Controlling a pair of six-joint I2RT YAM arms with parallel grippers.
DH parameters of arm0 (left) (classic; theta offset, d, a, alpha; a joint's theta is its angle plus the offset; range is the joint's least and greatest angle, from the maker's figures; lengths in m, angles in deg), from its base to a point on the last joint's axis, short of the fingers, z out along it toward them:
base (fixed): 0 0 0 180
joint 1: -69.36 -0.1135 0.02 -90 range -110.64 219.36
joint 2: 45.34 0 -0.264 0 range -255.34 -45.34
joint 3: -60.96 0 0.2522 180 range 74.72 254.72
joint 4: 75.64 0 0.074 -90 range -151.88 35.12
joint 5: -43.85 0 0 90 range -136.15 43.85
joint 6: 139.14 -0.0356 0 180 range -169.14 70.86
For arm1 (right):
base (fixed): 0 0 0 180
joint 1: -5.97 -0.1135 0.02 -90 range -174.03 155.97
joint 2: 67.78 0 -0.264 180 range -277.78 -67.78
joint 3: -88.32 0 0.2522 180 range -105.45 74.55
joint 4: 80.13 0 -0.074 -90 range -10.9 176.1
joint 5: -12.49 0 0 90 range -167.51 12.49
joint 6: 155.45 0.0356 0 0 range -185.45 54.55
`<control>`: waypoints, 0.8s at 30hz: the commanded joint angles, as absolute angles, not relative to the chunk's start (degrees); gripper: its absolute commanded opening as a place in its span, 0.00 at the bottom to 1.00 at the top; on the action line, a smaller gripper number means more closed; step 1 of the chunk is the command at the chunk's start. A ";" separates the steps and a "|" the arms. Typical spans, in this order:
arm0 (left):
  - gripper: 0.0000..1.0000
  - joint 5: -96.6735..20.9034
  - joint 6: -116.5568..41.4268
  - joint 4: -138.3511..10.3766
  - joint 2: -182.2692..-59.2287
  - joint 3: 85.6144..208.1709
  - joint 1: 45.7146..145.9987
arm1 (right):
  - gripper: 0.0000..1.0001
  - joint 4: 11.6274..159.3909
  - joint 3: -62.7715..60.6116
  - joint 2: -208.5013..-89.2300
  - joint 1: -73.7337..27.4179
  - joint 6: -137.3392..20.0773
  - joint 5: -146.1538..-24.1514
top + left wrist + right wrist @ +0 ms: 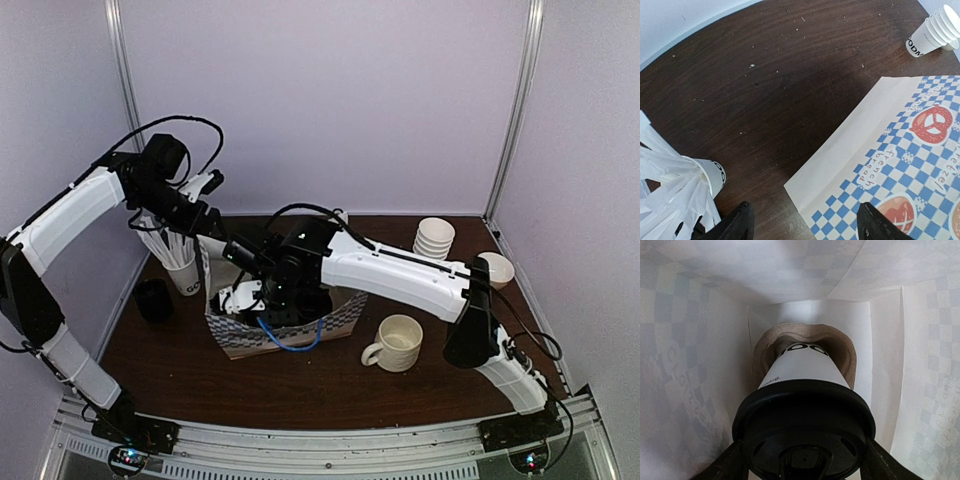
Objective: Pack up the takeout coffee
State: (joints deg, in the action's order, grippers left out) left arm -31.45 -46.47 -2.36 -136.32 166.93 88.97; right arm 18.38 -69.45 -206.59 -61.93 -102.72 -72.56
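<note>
In the right wrist view a takeout coffee cup, white with black lettering and a black lid, hangs inside the white paper bag. It is just above a brown cardboard carrier at the bag's bottom. My right gripper is shut on the cup at its lid. From above, the right gripper reaches down into the blue-checked bag. My left gripper hovers open and empty by the bag's far left corner; it is also in the left wrist view. A black-topped thing left of the bag may be the second cup.
A paper cup of white wrapped straws stands left of the bag, and shows in the left wrist view. A stack of lidless paper cups and one more cup are at the back right. A white mug stands right of the bag.
</note>
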 commanded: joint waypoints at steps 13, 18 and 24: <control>0.75 -30.37 -46.16 -5.20 -134.52 164.31 89.22 | 0.70 9.98 -70.80 -208.44 -61.19 -103.67 -82.52; 0.74 -30.34 -46.16 -5.28 -133.09 163.05 89.22 | 0.70 7.06 -68.35 -205.86 -63.73 -105.28 -82.79; 0.75 -30.83 -46.50 -5.22 -131.45 161.60 89.22 | 0.70 4.42 -65.59 -203.57 -66.43 -106.33 -82.90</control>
State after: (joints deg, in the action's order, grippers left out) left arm -30.92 -46.45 -3.58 -133.66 162.58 89.06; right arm 12.83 -68.14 -205.58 -64.03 -105.15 -79.53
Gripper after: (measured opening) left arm 0.745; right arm 0.728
